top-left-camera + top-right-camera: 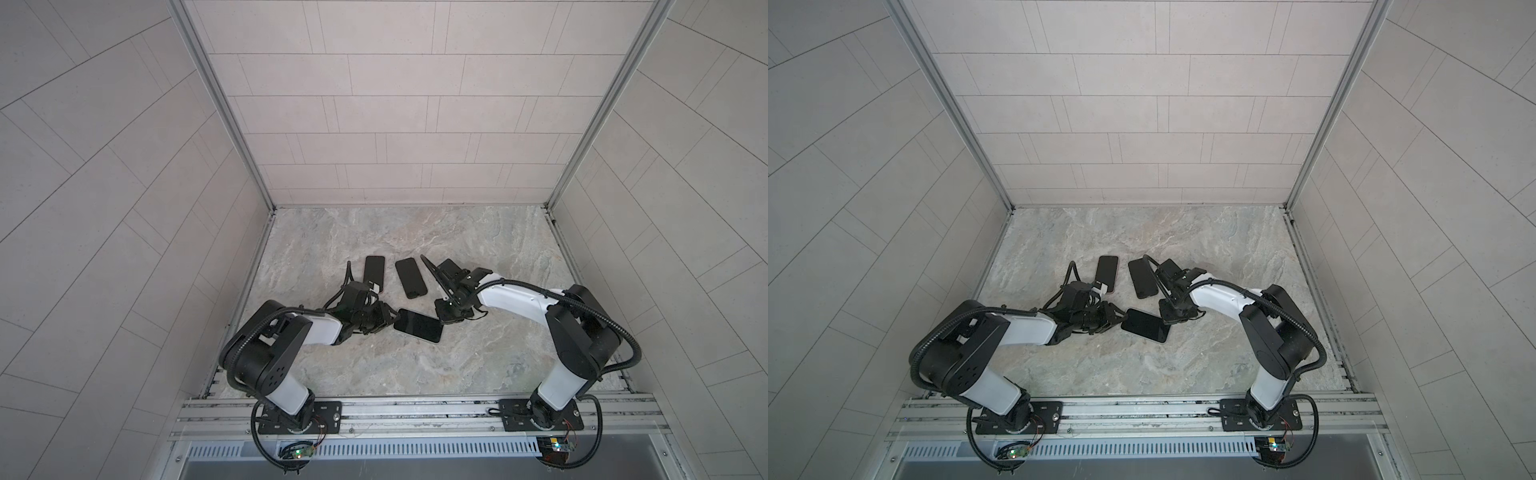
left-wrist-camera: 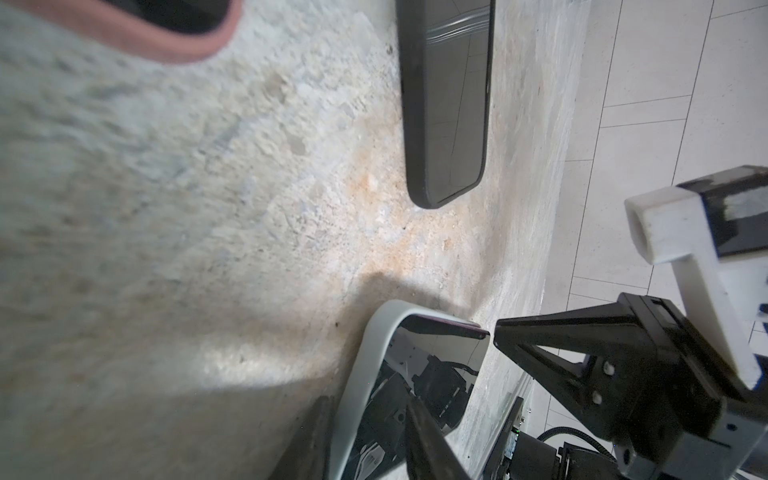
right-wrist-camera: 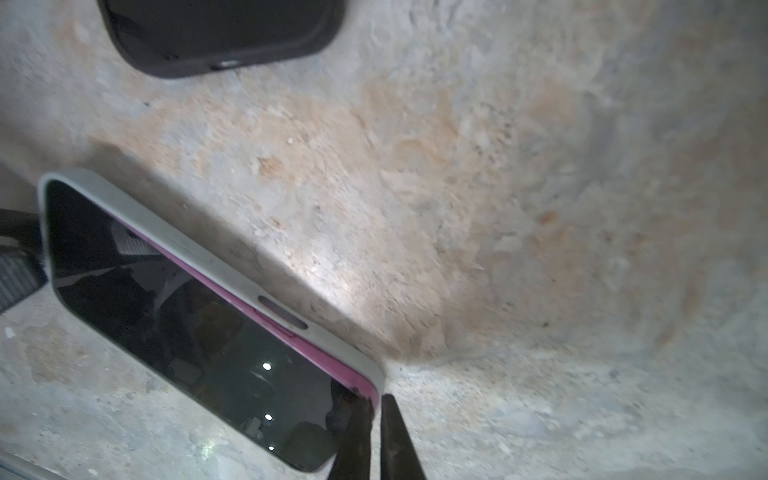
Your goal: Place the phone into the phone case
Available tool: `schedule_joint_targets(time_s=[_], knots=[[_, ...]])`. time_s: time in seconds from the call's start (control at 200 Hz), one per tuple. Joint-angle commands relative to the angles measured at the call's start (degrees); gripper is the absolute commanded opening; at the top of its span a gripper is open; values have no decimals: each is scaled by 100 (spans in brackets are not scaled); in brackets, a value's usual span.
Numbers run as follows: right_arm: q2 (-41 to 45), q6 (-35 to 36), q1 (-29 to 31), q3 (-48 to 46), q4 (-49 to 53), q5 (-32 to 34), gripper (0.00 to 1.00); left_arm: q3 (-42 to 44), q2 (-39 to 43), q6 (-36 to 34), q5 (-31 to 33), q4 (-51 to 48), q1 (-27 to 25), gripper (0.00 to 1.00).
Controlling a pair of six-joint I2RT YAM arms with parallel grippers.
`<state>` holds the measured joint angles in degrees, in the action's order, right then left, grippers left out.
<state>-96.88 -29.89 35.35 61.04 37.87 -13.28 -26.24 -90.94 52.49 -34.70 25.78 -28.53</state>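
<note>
Right wrist | phone point(image 3: 195, 345) in grey phone case point(image 3: 195, 251) | one corner raised

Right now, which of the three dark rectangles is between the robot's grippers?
The nearest one, the phone in the pale grey case, with the left gripper at one end and the right gripper at the other. The other two lie farther back.

The left gripper point(image 2: 363, 419) clasps a pale grey rubbery phone case point(image 2: 365, 365) holding a glossy black-screened phone point(image 2: 436, 353). One finger is outside the case wall and one is on the glass. The right gripper point(image 2: 505, 334), jaws together, meets the case's far corner. Beyond the case, a black-cased dark phone point(image 2: 446, 104) lies flat on the mottled stone tabletop point(image 2: 208, 208). A blurred pink-rimmed corner point(image 2: 166, 45) sits further off.
</note>
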Motion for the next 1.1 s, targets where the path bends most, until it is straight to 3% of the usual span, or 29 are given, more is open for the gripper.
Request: schedule_joint_targets(time_s=[0.0,0.22,1.091], knots=[[145,311,24,178,524,277,11,-31,1,-36,-41,-19,-38,36],[82,341,24,213,335,-173,11,31,80,-28,-24,2,-38,36],[-533,441,92,64,194,-54,10,491,41,130,-159,424,-32,36]])
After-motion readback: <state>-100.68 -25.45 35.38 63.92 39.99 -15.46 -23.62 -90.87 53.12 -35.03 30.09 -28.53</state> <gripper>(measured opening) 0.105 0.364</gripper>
